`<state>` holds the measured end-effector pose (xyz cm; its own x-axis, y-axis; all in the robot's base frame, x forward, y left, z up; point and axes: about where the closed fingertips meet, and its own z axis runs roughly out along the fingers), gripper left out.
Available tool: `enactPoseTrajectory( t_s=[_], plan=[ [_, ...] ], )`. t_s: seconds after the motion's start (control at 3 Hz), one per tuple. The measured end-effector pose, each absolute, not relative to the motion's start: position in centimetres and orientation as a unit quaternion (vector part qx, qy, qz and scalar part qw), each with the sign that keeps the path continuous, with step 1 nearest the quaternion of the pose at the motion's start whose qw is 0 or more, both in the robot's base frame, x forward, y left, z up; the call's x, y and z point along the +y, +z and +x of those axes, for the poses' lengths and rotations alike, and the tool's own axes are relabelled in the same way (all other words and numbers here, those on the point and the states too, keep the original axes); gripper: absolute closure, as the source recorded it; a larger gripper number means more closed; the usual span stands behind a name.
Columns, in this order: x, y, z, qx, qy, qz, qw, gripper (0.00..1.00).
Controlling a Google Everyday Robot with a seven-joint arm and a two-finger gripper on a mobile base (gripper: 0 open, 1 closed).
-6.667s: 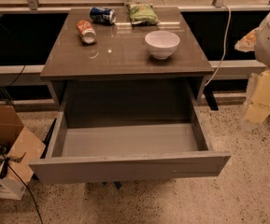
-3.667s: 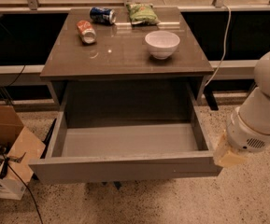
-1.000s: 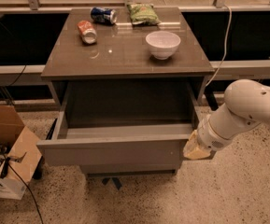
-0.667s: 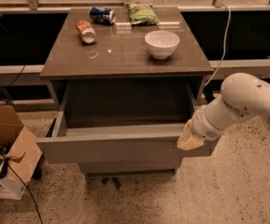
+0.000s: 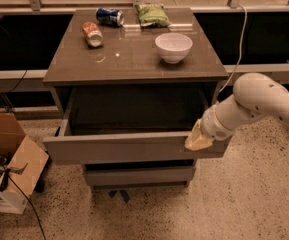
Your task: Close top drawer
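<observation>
Nearest: speckled stone floor [image 5: 244,199], bare in front of the cabinet; open brown cardboard box [image 5: 14,159] at the left, with dark cables trailing beside it, well clear of the drawer's travel.

Above the floor, a low grey lower drawer front [image 5: 139,175], flush or nearly so; above it the wide grey handleless top drawer [image 5: 119,147], partly out; its front stands forward of the cabinet face, with a dark strip of its inside showing behind it.

The cream-coloured tool [image 5: 198,136] rests against the right end of that front, touching it; cannot tell whether the tool is apart or together; it clamps nothing visible and seems to press flat-on. The white rounded arm [image 5: 254,101] reaches in from the right.

Change: a few seconds ago the drawer was pulled fully out, its whole grey floor exposed; a second ago partly in; now further in again, and the tool has travelled inward with the front. Judgement: the push is working, the task only about halfway, not yet done; the remaining gap needs the same straight push; pressing at one end could skew the drawer.

Further back, the dark grey table [image 5: 129,59] carries a white bowl [image 5: 173,47], a red can on its side [image 5: 92,34], a blue can on its side [image 5: 109,17] and a green snack bag [image 5: 152,14]; none has shifted.
</observation>
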<state>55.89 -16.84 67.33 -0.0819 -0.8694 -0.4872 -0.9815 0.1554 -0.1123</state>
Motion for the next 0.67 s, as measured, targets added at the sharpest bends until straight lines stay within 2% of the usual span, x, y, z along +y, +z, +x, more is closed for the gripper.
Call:
enactPoseTrajectory(
  t_s=[0.33, 0.67],
  plan=[
    [-16.8, 67.2, 56.5, 0.724, 0.125, -0.637, 0.232, 1.00],
    [-16.9, 66.3, 60.8, 0.724, 0.130, -0.629, 0.252, 1.00]
  ],
)
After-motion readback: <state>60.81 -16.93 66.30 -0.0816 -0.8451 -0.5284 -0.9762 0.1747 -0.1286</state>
